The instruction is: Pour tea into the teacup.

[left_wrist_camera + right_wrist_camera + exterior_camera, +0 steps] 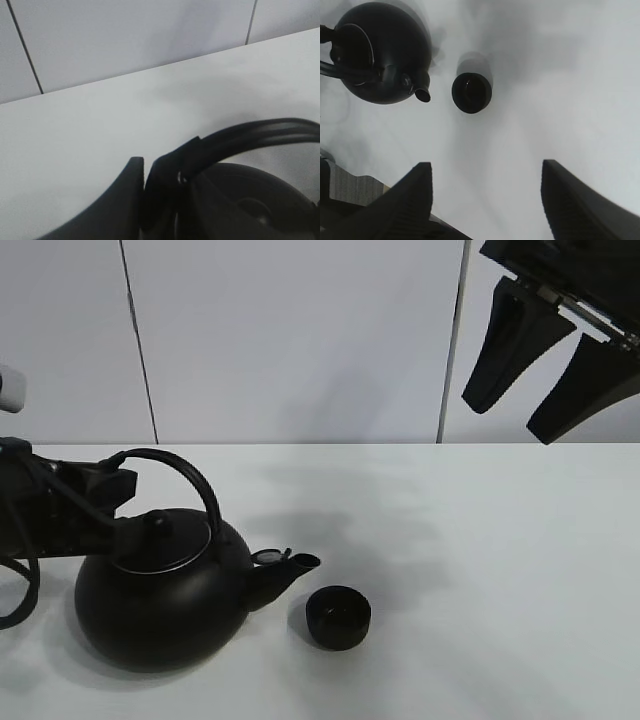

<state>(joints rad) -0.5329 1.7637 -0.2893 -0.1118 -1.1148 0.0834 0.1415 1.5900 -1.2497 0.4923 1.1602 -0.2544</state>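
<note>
The big round black kettle (160, 600) stands upright at the front left of the white table (480, 560). Its spout (292, 570) points right, towards the teacup (338, 617). The teacup is a small matte-black bowl standing just right of the spout and apart from it. My left gripper (113, 505) is shut on the kettle's arched handle (190, 475) near its left end. The left wrist view shows the fingers (125, 200) clamped on the handle (260, 131). My right gripper (548, 370) is open and empty, high above the table's back right. Its wrist view looks down on the kettle (380, 50) and the teacup (471, 92).
A white panelled wall (300, 340) stands behind the table. The left arm's black cables (20, 580) hang at the left edge. Bare tabletop lies to the right of the teacup and behind it.
</note>
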